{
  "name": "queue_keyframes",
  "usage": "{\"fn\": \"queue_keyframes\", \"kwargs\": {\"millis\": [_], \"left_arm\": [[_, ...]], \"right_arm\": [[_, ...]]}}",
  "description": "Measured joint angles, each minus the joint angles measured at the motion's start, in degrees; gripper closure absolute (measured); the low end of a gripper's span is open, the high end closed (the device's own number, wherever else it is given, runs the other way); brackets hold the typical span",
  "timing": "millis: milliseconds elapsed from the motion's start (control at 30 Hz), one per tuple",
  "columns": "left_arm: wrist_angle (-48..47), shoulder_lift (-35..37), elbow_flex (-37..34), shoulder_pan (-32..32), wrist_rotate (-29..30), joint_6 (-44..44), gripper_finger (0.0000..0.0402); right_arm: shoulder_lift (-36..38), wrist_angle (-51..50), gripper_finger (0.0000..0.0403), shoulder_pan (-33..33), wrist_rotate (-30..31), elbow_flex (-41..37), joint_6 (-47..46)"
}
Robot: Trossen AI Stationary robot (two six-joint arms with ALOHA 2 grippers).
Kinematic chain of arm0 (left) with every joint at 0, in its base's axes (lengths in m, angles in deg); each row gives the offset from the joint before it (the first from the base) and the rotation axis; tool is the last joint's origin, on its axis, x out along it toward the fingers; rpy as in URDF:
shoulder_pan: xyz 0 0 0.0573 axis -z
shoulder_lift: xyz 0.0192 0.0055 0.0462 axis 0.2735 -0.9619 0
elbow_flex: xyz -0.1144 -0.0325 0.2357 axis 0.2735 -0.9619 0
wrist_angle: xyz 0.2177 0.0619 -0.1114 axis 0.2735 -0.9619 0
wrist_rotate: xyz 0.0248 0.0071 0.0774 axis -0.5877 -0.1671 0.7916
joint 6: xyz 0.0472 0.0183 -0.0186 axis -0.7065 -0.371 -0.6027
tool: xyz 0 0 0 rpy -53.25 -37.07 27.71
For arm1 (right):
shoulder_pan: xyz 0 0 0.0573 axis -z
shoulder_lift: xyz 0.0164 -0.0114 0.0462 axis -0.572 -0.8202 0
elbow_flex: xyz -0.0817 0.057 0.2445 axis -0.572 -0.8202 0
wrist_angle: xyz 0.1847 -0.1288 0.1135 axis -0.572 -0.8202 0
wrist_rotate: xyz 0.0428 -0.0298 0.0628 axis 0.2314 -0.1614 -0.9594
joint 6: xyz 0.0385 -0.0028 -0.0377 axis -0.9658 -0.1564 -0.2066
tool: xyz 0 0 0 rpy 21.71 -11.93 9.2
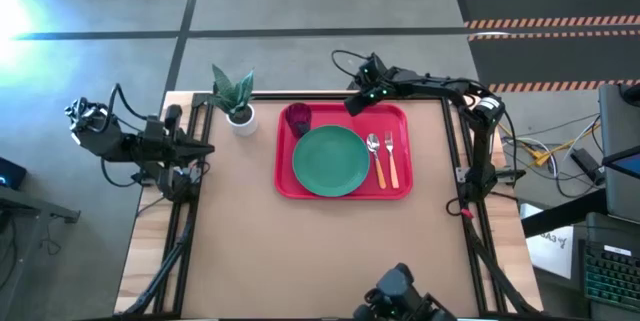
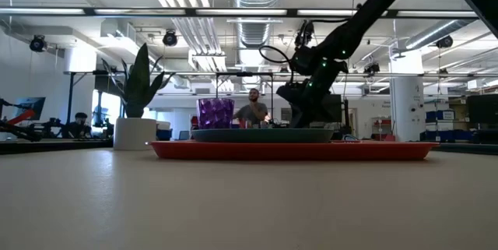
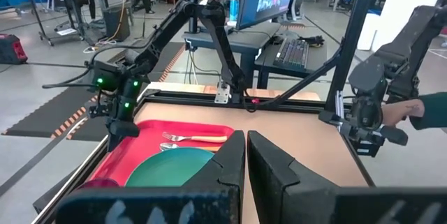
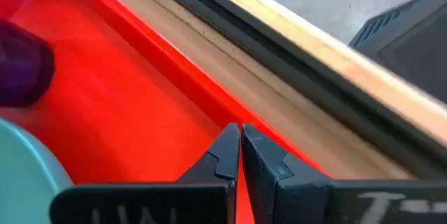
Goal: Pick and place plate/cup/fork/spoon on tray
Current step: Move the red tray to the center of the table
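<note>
All four pieces of tableware already lie on the tray (image 1: 285,186): the plate (image 1: 330,161) in the middle, the cup (image 1: 298,118) at a far corner, and the spoon (image 1: 375,157) and fork (image 1: 391,158) side by side just beside the plate. The task looks essentially finished, so the risks now lie in the arm's departure.

The right gripper (image 1: 357,101) hangs low over the tray's far rim, its jaws pressed fully together and holding nothing. In the right wrist view the closed tips (image 4: 239,147) sit right above the rim's inner slope, with the cup off to one side of the jaws and the plate's edge nearer the wrist. If this arm swings sideways before lifting, the shut jaws could catch the raised rim and drag or tip the tray, sending the fork and spoon sliding. A sideways sweep toward the cup could knock over that light tumbler. A straight rise first would avoid both.

The left gripper (image 1: 190,151) waits at the tabletop's left edge, well apart from the tray, jaws likewise closed and empty. The potted plant (image 1: 236,101) stands between that arm and the tray's far corner, so any reach from the left could brush its leaves or topple the pot.
</note>
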Motion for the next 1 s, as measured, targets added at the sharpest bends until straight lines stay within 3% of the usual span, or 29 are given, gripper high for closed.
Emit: {"fn": "queue_keyframes", "kwargs": {"millis": [667, 1000], "left_arm": [[-0.01, 0.87, 0.08, -0.01, -0.02, 0.07, 0.0402], [-0.01, 0.90, 0.08, 0.00, -0.02, 0.03, 0.0402]], "right_arm": [[-0.28, 4.94, 0.0395, 0.11, 0.02, -2.55, 0.04], [-0.28, 11.35, 0.0395, -0.71, 0.23, -10.66, -5.47]]}}
